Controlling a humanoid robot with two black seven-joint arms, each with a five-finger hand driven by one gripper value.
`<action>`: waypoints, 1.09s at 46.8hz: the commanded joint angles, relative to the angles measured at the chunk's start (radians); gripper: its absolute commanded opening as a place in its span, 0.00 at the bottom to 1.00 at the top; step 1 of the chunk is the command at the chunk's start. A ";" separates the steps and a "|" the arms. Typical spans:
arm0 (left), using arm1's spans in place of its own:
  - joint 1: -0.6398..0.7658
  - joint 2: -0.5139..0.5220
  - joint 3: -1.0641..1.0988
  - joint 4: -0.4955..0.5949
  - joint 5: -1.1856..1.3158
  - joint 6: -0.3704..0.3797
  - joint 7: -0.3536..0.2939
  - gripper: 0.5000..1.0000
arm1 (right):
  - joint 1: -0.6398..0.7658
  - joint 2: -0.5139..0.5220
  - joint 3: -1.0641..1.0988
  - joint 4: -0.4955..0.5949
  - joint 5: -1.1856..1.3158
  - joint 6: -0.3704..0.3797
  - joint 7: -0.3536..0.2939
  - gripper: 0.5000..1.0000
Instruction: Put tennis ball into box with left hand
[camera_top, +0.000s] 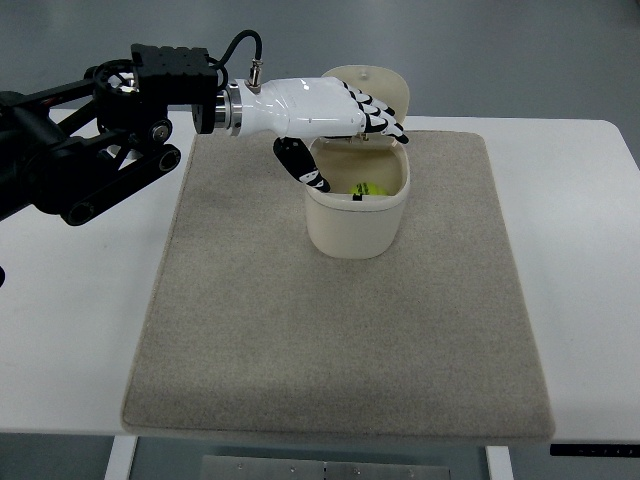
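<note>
A big white table (590, 250) holds a tan mat (340, 340). On the mat sits a cream box (355, 225) with its lid (385, 85) tipped up behind it. The left hand (335, 120) comes in from the left and hangs over the box's back edge. Its fingers (385, 115) are spread loose and hold nothing. The yellow tennis ball (365, 187) lies down inside the box, below the fingers and not touching them.

Mat (340, 340) on table (60, 330), box (355, 205) on mat's far half, lid (370, 85) hinged up behind it, tennis ball (366, 188) inside box, left hand (345, 125) over box's far-left rim
</note>
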 joint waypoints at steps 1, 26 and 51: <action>0.012 0.014 0.000 -0.020 -0.012 0.000 0.000 0.98 | 0.000 0.000 0.000 0.001 0.000 0.000 0.000 0.80; 0.110 0.388 0.004 -0.230 -0.495 -0.003 -0.003 0.99 | 0.000 0.000 0.000 0.000 0.000 0.000 0.000 0.80; 0.302 0.275 0.003 0.029 -1.506 -0.020 0.000 0.98 | 0.000 0.000 0.000 0.000 0.000 0.000 0.000 0.81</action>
